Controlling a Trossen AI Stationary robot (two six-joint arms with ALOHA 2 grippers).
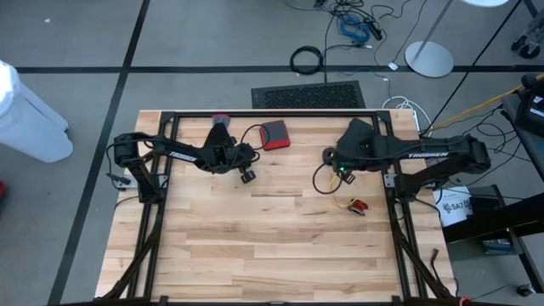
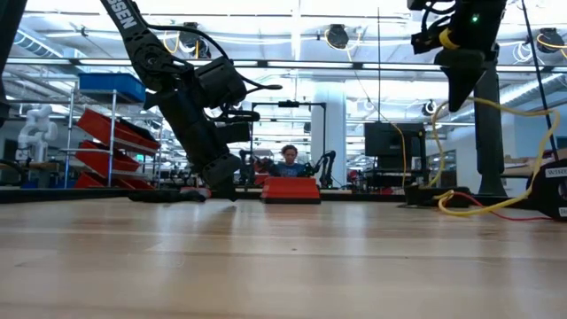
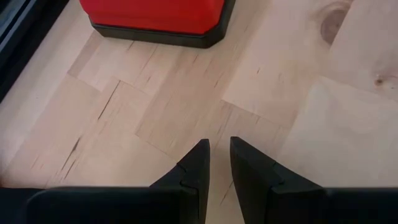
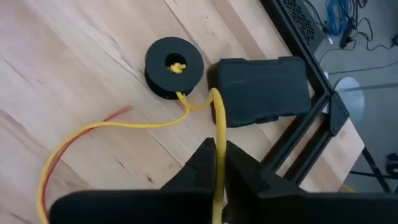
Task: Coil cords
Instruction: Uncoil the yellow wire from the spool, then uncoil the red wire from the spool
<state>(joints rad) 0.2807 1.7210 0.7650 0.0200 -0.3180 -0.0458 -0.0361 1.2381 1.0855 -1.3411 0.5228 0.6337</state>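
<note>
The long yellow cord (image 4: 124, 124) lies in a slack loop on the table. One end is knotted in the hole of a small black spool (image 4: 174, 67), which lies flat on the wood. A thin red strand (image 4: 118, 113) runs beside the cord. My right gripper (image 4: 219, 155) is shut on the yellow cord above the table (image 2: 461, 89), next to the spool (image 1: 329, 155). A small red-tipped piece (image 1: 357, 205) lies nearer the table's front. My left gripper (image 3: 217, 155) is low over bare wood (image 2: 221, 186), just near of a red box (image 3: 155, 15). It holds nothing, with a narrow gap between its fingers. My right gripper pinches the yellow cord (image 4: 217, 134) between its two fingers, a short way along from the spool end. The fingers point down from above (image 2: 461, 84). The cord runs slack from the fingers to the spool, and its other part hangs down onto the table (image 2: 456, 208).
A flat black box (image 4: 264, 90) lies on the table right beside the spool. The red box (image 1: 274, 134) stands at the table's far middle. A dark metal frame (image 1: 272, 114) runs along the table's far edge and sides. Bare wood lies toward the front (image 1: 272, 255).
</note>
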